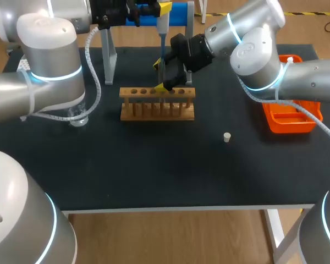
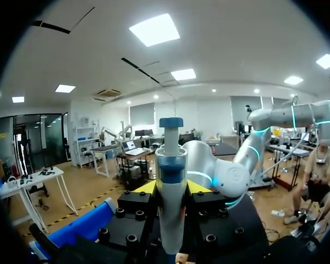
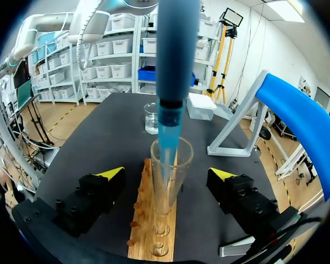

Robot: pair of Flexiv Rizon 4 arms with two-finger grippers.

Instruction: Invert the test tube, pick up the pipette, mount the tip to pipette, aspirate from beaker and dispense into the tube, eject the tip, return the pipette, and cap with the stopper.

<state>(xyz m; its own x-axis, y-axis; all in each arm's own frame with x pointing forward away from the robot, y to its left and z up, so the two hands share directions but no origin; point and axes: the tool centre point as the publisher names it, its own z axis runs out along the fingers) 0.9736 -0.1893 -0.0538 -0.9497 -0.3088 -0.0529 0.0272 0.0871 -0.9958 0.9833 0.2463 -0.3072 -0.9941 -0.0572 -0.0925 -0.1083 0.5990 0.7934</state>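
Your left fingers (image 2: 147,188) were clamped on the grey pipette (image 3: 175,49), which stood upright. Its translucent blue tip (image 3: 169,137) reached down inside the clear glass test tube (image 3: 168,187). That tube stood mouth-up in the wooden rack (image 3: 154,242) on the black table (image 1: 154,165). Your right fingers (image 3: 110,175) were spread wide on either side of the tube, touching nothing. The small white stopper (image 1: 226,137) lay well apart from the rack.
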